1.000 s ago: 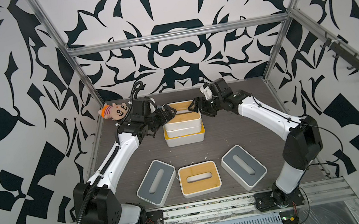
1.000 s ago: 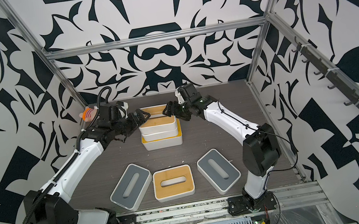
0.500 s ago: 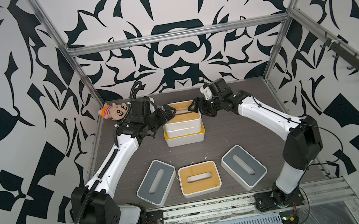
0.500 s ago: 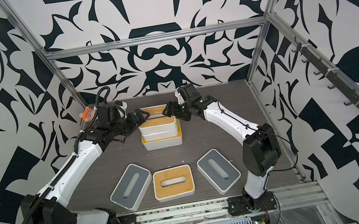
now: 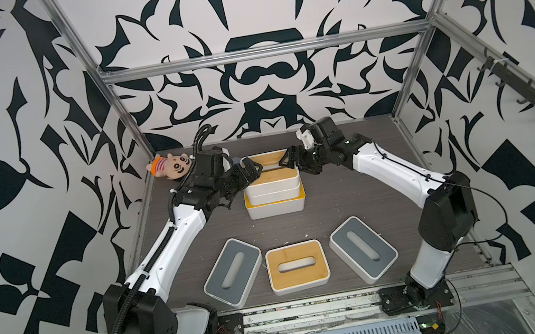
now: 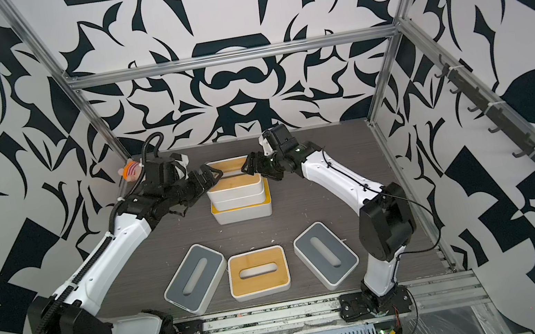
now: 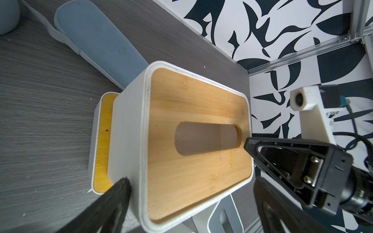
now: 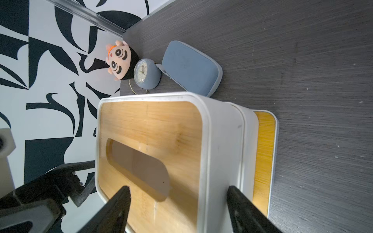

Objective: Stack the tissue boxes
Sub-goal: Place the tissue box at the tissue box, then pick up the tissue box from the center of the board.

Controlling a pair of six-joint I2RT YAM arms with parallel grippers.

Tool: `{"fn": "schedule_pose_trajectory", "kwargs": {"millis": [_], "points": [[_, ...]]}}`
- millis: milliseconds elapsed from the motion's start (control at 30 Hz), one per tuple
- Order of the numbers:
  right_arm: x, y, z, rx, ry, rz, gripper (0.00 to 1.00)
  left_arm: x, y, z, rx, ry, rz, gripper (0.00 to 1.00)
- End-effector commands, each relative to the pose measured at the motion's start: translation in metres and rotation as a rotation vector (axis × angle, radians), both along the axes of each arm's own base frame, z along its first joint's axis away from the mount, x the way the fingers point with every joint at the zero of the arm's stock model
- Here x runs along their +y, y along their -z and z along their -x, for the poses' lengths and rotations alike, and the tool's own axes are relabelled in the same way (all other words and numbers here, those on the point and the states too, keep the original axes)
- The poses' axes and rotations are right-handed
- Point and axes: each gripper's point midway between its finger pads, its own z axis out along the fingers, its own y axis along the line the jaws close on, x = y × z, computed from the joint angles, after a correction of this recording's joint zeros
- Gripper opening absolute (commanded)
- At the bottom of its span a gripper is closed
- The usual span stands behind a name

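Note:
At the back centre in both top views stands a stack of three tissue boxes: a large yellow-lidded box [image 5: 276, 207] [image 6: 242, 212], a bamboo-lidded box [image 5: 274, 194] on it, and a second bamboo-lidded box [image 5: 272, 174] [image 6: 234, 184] on top. My left gripper [image 5: 253, 171] [image 7: 190, 181] is open, its fingers astride the top box's left end. My right gripper [image 5: 289, 162] [image 8: 177, 188] is open at the right end, one finger over the lid, one beside the wall. In front lie a grey-lidded box [image 5: 233, 271], a bamboo-lidded box [image 5: 297, 265] and another grey-lidded box [image 5: 362, 249].
A plush doll [image 5: 169, 165] [image 8: 119, 58] lies in the back left corner. Beside it are a small round clock [image 8: 146, 73] and a blue-grey soft pouch [image 8: 189, 68] [image 7: 96, 40], just behind and left of the stack. Metal frame posts line the table's sides.
Both grippers stay at the ends of the top box. The left arm's lower links have shifted slightly; the boxes have not moved.

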Motion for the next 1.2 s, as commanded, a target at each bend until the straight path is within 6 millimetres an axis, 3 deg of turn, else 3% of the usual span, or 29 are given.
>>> {"fn": "schedule_pose_trajectory", "kwargs": {"millis": [0,333,367,600,767,900,1033,1167], "points": [[0.007,-0.033,0.008,-0.079,-0.037,-0.026,0.8,0.004,-0.003,0.009,-0.004,-0.012,-0.014,0.99],[-0.018,-0.038,0.027,-0.114,-0.022,0.051,0.81,0.016,-0.001,0.014,-0.003,-0.033,-0.075,0.99],[-0.02,-0.039,0.029,-0.118,-0.023,0.057,0.81,0.018,-0.01,0.019,-0.024,-0.033,-0.068,0.99],[-0.038,-0.036,0.053,-0.124,-0.029,0.078,0.81,0.021,-0.014,0.035,-0.047,-0.026,-0.109,0.99],[-0.048,-0.03,0.069,-0.112,-0.023,0.076,0.81,0.011,-0.015,0.05,-0.071,-0.002,-0.156,0.99],[-0.057,-0.014,0.084,-0.078,-0.029,0.084,0.81,-0.001,-0.013,0.069,-0.095,0.045,-0.225,0.99],[-0.068,0.003,0.1,-0.049,-0.023,0.089,0.82,-0.019,-0.013,0.091,-0.121,0.121,-0.255,0.99],[-0.072,0.015,0.115,-0.025,-0.042,0.068,0.82,-0.04,-0.001,0.112,-0.134,0.219,-0.298,0.99]]}}
